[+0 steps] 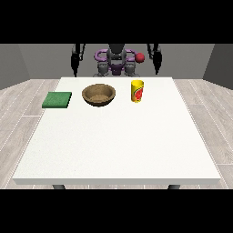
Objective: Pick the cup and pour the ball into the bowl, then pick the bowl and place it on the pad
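Front view: yellow cup [137,91] bears a red label, unreadable; neither hand's finger state can be told.

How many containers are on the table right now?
2: a brown wooden bowl at the far middle, and a yellow cup with red label upright to its right. None seem hidden.

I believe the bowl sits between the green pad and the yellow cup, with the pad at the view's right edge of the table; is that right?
Not quite: in the front view the pad lies at the table's left edge, not the right. The bowl does sit between it and the cup.
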You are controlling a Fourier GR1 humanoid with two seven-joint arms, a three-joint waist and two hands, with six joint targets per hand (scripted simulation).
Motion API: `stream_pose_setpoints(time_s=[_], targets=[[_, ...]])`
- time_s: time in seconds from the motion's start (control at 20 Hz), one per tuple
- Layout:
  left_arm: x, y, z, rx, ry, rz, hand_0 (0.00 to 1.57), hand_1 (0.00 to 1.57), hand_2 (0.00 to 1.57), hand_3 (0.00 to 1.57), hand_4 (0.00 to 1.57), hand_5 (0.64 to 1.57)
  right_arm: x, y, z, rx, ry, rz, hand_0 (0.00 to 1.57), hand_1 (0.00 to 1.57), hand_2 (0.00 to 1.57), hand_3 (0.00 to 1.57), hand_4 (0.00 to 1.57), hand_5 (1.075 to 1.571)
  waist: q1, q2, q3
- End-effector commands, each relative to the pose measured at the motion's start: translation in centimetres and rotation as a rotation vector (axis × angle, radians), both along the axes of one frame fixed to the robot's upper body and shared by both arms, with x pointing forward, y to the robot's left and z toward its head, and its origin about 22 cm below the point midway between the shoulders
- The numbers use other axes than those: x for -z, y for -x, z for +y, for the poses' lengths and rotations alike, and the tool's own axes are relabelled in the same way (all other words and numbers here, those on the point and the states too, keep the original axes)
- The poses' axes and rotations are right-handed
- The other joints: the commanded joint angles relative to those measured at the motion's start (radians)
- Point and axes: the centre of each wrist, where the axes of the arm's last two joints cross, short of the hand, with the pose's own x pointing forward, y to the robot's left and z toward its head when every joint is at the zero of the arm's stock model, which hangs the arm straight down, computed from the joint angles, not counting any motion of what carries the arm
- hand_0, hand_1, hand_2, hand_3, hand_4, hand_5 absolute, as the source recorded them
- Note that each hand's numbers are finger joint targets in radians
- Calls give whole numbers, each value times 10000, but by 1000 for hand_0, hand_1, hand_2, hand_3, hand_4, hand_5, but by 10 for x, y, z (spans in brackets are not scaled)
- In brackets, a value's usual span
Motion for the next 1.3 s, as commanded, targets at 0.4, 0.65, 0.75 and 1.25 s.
stream_pose_setpoints(time_s=[0.4,0.65,0.75,1.25], targets=[[-58,-32,-21,367,2529,-1346,0,0,0,0,0,1570,-68,-17,77,-695,-2566,-1484,0,0,309,441,838,1567,-48,-2031,1],[-78,-52,-36,69,2610,-1645,0,0,0,0,0,1570,-100,-13,119,-786,-2621,-2162,0,0,253,411,836,1567,-299,-1483,10],[-82,-55,-22,273,2364,-1464,0,0,0,0,0,1569,-112,-5,132,-516,-2836,-1837,0,0,323,450,826,1567,-213,-1689,9],[-50,-71,-35,384,1624,-3499,0,0,0,0,0,1547,-132,-47,122,-653,-1738,-3813,0,0,430,733,745,1570,-378,1101,5]])
